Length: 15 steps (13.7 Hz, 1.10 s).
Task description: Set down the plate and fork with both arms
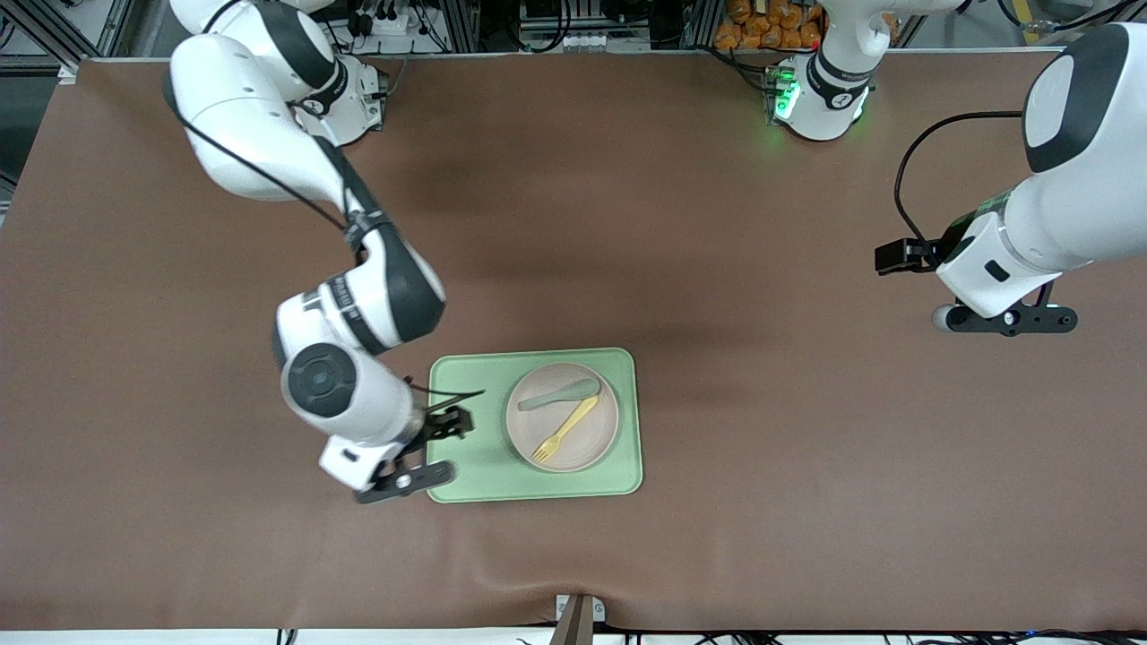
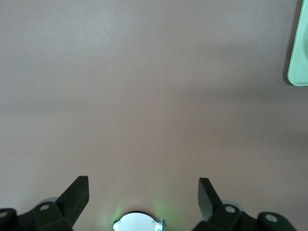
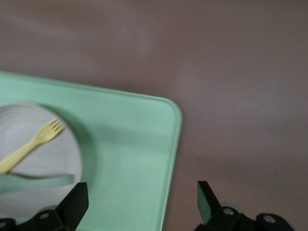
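The pale speckled plate lies on the light-green tray, with the small yellow fork lying on the plate. In the right wrist view the plate and fork show beside the tray's bare floor. My right gripper hangs open over the tray's edge at the right arm's end, with nothing between its fingers. My left gripper waits open over bare table at the left arm's end, holding nothing.
A grey-green spoon lies on the plate beside the fork. A corner of the tray shows in the left wrist view. A brown mat covers the table.
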{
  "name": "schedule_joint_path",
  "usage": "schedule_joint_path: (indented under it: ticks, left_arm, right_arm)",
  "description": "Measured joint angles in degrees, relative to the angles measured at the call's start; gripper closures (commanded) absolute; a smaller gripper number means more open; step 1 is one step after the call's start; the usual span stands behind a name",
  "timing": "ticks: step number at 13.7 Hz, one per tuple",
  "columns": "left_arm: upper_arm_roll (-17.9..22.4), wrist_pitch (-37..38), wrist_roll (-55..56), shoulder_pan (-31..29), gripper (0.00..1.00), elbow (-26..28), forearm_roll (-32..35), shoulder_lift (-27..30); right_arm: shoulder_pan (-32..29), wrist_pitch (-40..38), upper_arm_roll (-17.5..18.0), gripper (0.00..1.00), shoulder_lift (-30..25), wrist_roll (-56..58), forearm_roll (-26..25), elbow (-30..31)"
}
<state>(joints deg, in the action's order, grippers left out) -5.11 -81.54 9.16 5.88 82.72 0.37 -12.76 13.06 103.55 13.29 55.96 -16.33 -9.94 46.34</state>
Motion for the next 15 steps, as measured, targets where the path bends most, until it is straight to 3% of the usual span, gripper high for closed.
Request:
schedule_joint_path:
  ticks: [3,10,11,15]
  left_arm:
    - [0.0,0.0,0.0,0.1,0.0,0.0,0.0,0.0]
    - [-0.1,-1.2,0.0,0.3,0.0,0.0,0.0,-2.1]
    - [-0.1,-2.2,0.0,0.4,0.0,0.0,0.0,-2.5]
    - [-0.3,-4.2,0.0,1.7,0.0,0.0,0.0,-4.9]
  right_arm:
    - [-4.2,1.0,-0.1,0.0,0.1,-8.0,0.4,1.2]
    - [-0.4,5.5,0.0,0.0,0.7,-20.6,0.2,4.6]
    - [-0.3,7.1,0.0,0.08,0.8,-23.2,0.3,4.7]
    - [2.3,11.3,0.1,0.12,1.8,-29.1,0.2,5.9]
